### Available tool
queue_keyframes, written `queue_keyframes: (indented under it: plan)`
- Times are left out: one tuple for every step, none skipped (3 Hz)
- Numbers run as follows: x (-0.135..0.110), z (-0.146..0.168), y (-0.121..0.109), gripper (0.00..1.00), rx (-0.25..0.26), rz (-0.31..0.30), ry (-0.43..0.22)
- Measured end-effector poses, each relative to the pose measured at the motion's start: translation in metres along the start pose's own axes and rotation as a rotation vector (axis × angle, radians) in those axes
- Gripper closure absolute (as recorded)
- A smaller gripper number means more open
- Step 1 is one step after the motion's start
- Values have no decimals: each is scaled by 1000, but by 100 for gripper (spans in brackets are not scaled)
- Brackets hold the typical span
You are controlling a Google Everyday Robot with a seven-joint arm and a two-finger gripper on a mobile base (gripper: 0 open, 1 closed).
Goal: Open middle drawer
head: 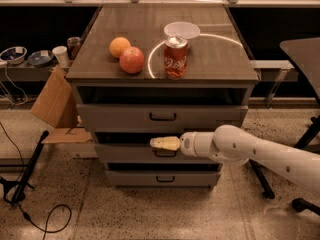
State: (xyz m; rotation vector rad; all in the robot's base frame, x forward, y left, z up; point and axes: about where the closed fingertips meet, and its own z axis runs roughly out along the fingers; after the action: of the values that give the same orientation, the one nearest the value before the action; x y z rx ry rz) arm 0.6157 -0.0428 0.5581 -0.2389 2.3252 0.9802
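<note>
The grey cabinet (235,111) has three drawers. The middle drawer (120,153) has a flat grey front and a small dark bar handle (164,154) at its centre. It stands out a little, with a dark gap above its front. My gripper (156,143) reaches in from the right on a white arm. Its cream tip sits at the top edge of the middle drawer's front, just above the handle.
On the cabinet top stand a red soda can (175,57), a white bowl (182,30), an orange (119,47) and a red apple (132,60). A cardboard box (54,104) leans at the left. A black stand (27,169) and cable (45,224) lie on the floor. A dark table (302,51) is at the right.
</note>
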Motion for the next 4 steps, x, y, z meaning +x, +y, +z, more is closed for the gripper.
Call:
queue_keyframes:
  plan:
    - [-2, 23, -14, 19, 20, 12, -23]
    - [2, 42, -31, 50, 48, 15, -55]
    - [1, 49, -41, 73, 84, 7, -106]
    - [-1, 51, -51, 96, 128, 16, -194]
